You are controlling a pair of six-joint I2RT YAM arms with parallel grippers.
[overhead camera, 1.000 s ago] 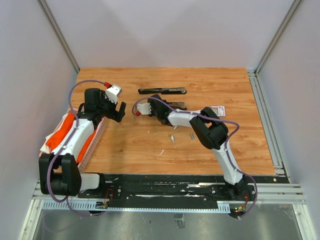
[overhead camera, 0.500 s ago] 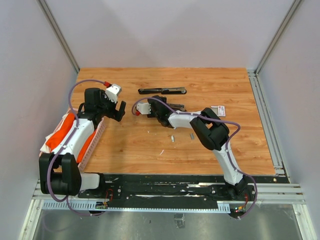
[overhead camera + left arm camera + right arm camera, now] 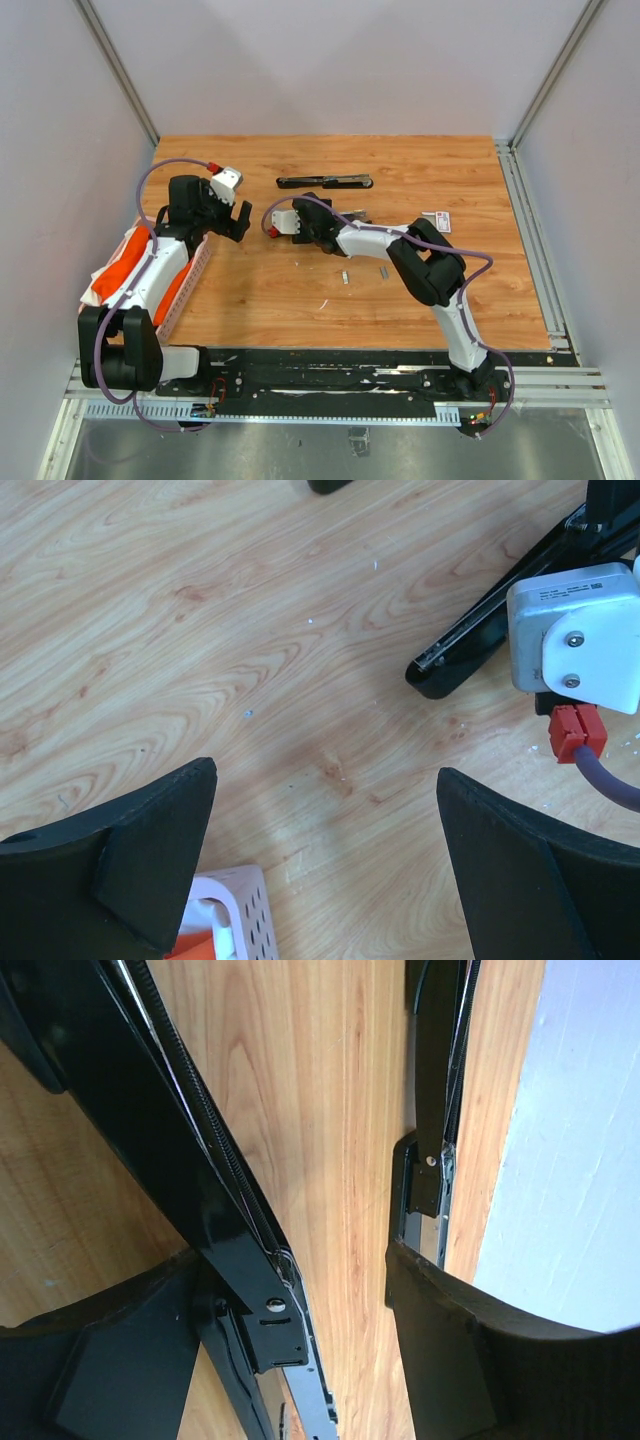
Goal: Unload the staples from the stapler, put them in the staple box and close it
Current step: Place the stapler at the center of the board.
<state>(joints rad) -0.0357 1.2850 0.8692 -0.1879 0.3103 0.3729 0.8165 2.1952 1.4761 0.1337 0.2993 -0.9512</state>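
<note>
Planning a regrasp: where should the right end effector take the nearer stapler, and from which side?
Probably across its slim black body, mid-length, straight down from above. The nearer stapler lies flat on the table, long and narrow, so its two long sides give parallel faces. The right end effector stands open astride it.

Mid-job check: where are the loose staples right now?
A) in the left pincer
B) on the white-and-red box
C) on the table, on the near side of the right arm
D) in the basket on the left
C: the staples lie loose on the table, just nearer the bases than the right arm.
</note>
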